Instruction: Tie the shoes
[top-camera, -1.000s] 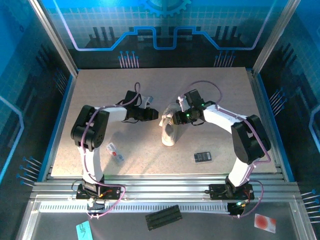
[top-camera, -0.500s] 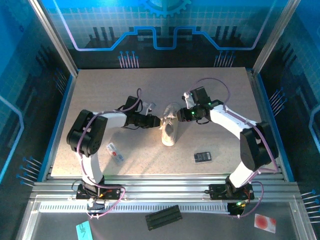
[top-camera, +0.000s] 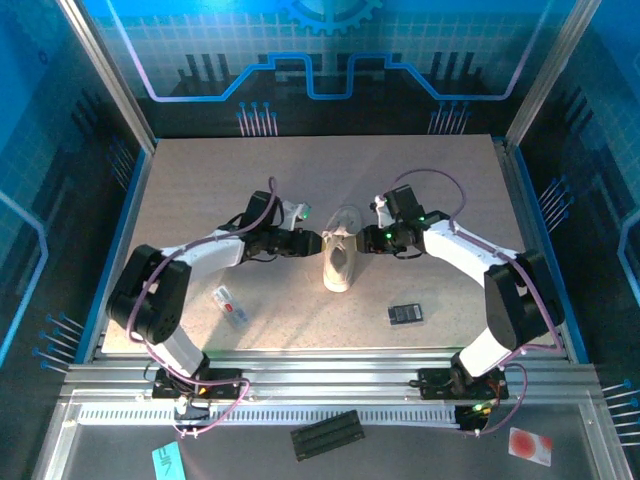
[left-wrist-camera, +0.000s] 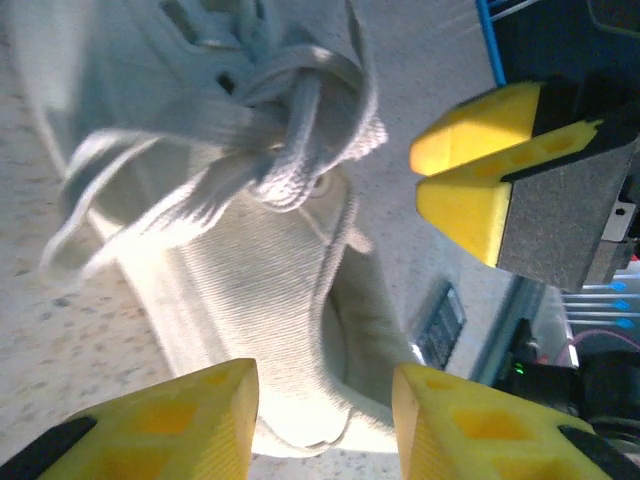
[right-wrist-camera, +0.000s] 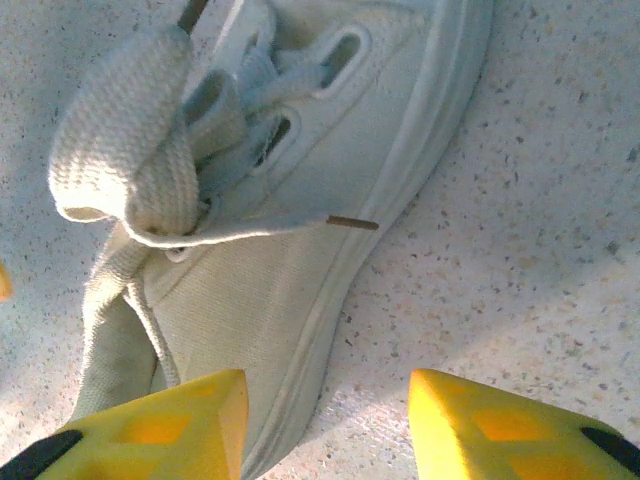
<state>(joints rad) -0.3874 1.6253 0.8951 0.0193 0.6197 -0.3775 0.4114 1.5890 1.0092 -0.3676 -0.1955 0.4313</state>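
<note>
Two tools face each other across the shoe (top-camera: 340, 262), which stands on its sole near the middle of the worktop (top-camera: 420, 180), lengthwise from far to near, with its opening toward the arm bases. From above, the left tool (top-camera: 312, 242) sits just beside the shoe's left flank at the laced part, and the right tool (top-camera: 362, 238) sits just beside the right flank, roughly opposite. In the left wrist view the left tool (left-wrist-camera: 322, 380) has its yellow fingers (left-wrist-camera: 180, 420) partly spread. The shoe's heel shows beyond the gap and nothing is clamped between them. The laces (left-wrist-camera: 290, 120) are tied in a knot over the tongue, with loops standing out to the sides, and the right tool (left-wrist-camera: 470, 170) shows beyond the shoe. In the right wrist view the right tool (right-wrist-camera: 328, 385) is likewise partly spread and grips nothing. A broad fold of lace (right-wrist-camera: 130, 170) lies over the eyelets, and one strand runs down past its left finger. A small black device (top-camera: 405, 313) lies near the shoe on the right, and a white-and-red packet (top-camera: 230, 305) lies on the left, well apart.
</note>
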